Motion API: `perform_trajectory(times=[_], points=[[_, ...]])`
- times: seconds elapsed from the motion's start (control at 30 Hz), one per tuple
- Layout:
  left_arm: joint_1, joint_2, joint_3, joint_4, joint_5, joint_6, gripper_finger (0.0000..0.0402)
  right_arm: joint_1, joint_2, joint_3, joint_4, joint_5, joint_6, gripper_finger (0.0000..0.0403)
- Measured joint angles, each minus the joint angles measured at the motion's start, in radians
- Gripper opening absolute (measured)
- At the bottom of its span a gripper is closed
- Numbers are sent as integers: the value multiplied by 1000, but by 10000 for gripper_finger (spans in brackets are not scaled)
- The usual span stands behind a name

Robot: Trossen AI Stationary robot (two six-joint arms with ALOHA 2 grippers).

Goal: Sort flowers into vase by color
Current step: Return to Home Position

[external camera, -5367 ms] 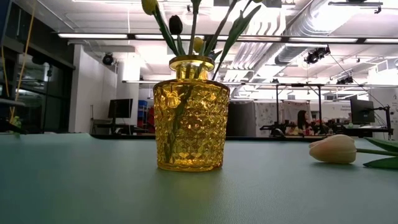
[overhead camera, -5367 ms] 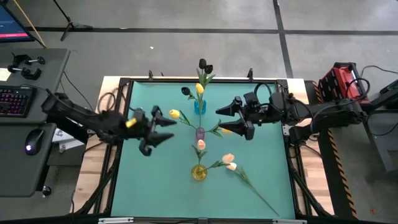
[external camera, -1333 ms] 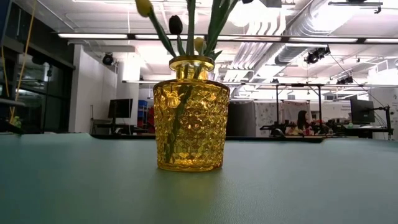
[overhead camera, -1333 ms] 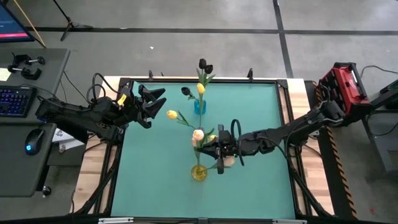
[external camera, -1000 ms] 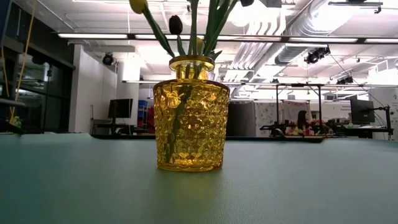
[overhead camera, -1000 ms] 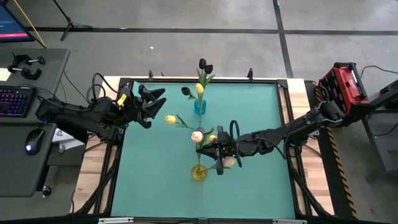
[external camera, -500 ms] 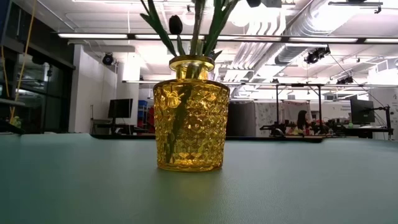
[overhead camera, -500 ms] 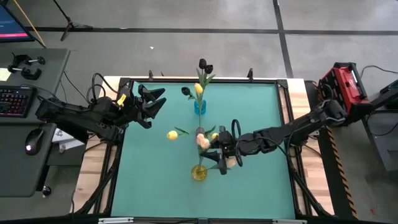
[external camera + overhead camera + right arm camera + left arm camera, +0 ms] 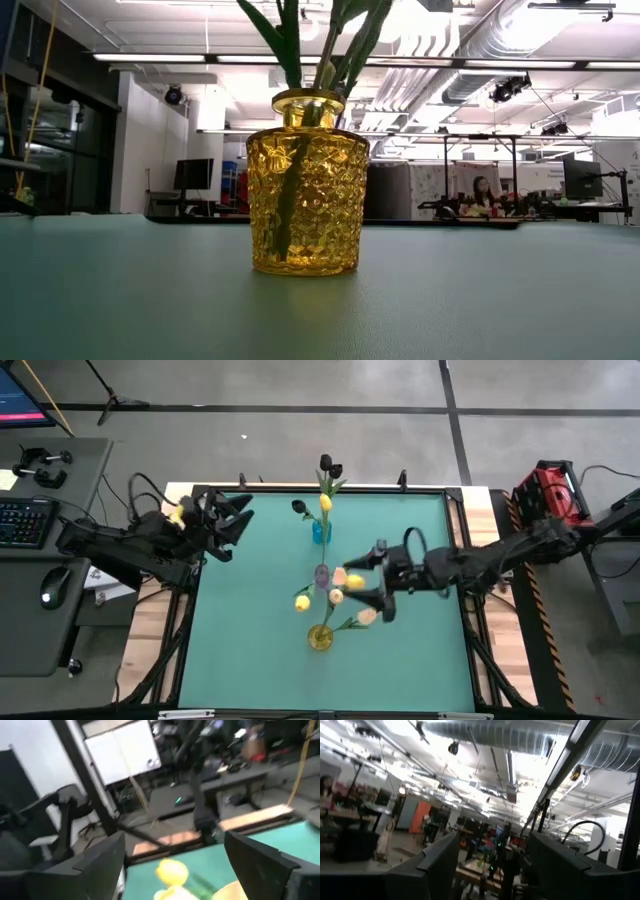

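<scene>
While the left gripper (image 9: pixel 238 522) hung with its fingers spread apart near the table's (image 9: pixel 250 650) left edge, the right gripper (image 9: pixel 368 582) hovered with fingers wide and empty just beside the flowers (image 9: pixel 336 597) standing in the yellow vase (image 9: pixel 306 190).

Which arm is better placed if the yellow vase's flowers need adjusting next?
Right. The right gripper hovers open close to the yellow vase; the left gripper, also open, sits at the left edge of the table, well away from it.
</scene>
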Motion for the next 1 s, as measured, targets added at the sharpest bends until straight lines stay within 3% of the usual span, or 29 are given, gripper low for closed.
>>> perform_trajectory(times=[0.3,0.4,0.53,0.67,0.7,0.77,0.87,1.0], points=[[0,-74,10,-35,-7,108,227,-101,-171,0,-139,75,-58,328],[0,-98,11,-126,-13,158,227,-143,-223,0,-219,103,-77,307],[0,-137,-40,-219,-13,187,195,-192,-273,0,-285,118,-104,215],[0,-194,-205,-131,6,123,93,-247,-293,0,-314,121,-108,53],[0,-210,-260,-70,15,110,59,-265,-294,0,-319,113,-106,27],[0,-238,-372,72,39,87,17,-305,-298,0,-323,67,-93,20],[1,-284,-513,238,55,76,14,-372,-302,0,-323,-34,-77,14],[1,-360,-636,315,60,70,2,-453,-312,0,-353,-169,-35,6]])
